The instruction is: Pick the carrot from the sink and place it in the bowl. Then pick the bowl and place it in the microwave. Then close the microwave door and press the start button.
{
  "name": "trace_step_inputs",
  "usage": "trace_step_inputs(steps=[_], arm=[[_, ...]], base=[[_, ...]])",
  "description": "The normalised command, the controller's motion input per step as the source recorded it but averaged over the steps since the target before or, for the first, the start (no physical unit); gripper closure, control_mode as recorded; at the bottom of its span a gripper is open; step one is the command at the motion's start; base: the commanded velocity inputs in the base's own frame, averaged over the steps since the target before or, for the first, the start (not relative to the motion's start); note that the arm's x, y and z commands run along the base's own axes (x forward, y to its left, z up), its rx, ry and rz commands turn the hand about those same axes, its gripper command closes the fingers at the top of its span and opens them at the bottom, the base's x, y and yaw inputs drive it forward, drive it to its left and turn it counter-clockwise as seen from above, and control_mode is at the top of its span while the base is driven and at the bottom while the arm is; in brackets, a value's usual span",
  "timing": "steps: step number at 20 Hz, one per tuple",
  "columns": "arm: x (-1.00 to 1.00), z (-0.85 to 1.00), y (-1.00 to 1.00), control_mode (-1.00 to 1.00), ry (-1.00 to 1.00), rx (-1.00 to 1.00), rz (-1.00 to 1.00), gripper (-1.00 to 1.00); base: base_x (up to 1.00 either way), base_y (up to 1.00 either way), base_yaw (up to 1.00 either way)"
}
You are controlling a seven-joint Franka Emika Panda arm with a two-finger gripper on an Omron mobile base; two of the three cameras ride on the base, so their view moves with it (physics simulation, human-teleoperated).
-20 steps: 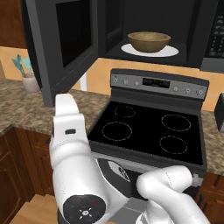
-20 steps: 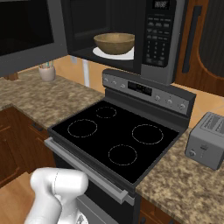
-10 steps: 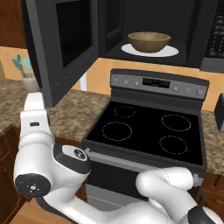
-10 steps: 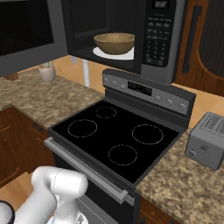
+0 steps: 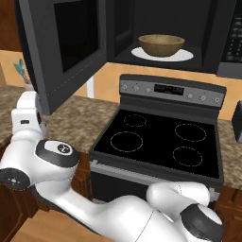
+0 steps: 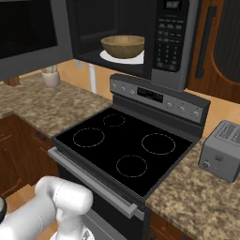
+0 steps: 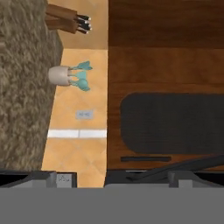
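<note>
Inside the black over-range microwave (image 5: 189, 28), the wide tan-brown wooden bowl (image 5: 161, 44) sits on the white round turntable plate (image 6: 123, 57), and the big black microwave door (image 5: 61, 45) hangs wide open to the left. Down by the speckled granite counter (image 5: 75, 120), the gripper's (image 7: 112, 178) jaws are spread wide with nothing between them, facing a brown cabinet door (image 7: 166, 83) and a small pale pot of teal leaves (image 7: 70, 75). Whether the carrot lies in the bowl, I can't tell.

No wording is reading clearly anywhere. The microwave (image 6: 136, 37) is showing rows of pale button marks and a small lit display on its panel, all too blurred to make out. The stove (image 5: 163, 137) is carrying a dim display on its back panel, likewise illegible, and the toaster (image 6: 221, 150) is bearing no readable mark.
</note>
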Motion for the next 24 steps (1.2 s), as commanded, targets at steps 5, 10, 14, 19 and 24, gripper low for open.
trace_step_inputs(steps=[5,10,14,19,24], arm=[[0.37,-0.07,0.02,-1.00,0.00,-0.05,-0.17,-1.00],[-0.26,-0.05,0.58,-1.00,-0.15,-0.03,-0.04,-1.00],[0.79,-0.08,0.15,-1.00,-0.02,0.00,-0.12,-1.00],[1.00,-0.23,-0.01,-1.00,0.00,0.00,-0.09,-1.00],[0.22,0.03,-0.62,-1.00,-0.03,0.00,-0.02,-1.00]], base=[[0.00,0.00,0.00],[0.00,0.00,0.00],[0.00,0.00,0.00],[0.00,0.00,0.00],[0.00,0.00,0.00]])
